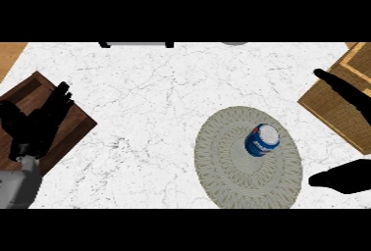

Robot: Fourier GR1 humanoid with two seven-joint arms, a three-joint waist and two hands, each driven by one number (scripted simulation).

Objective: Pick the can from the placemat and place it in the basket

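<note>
I see a white marble counter (145, 88). The blue can (262, 139) stands upright on the round woven placemat (232, 176), right of centre. The wicker basket (326, 110) sits at the far right. My right hand (344, 177) is beside the mat with thumb and fingers spread apart. My left hand (36, 122) rests open over a dark wooden board (74, 125) at the left.

No legible txt.
Only candidate: can (261, 140), blue side w/ white + red marks, prob. a brand, too blurred to read.
</note>
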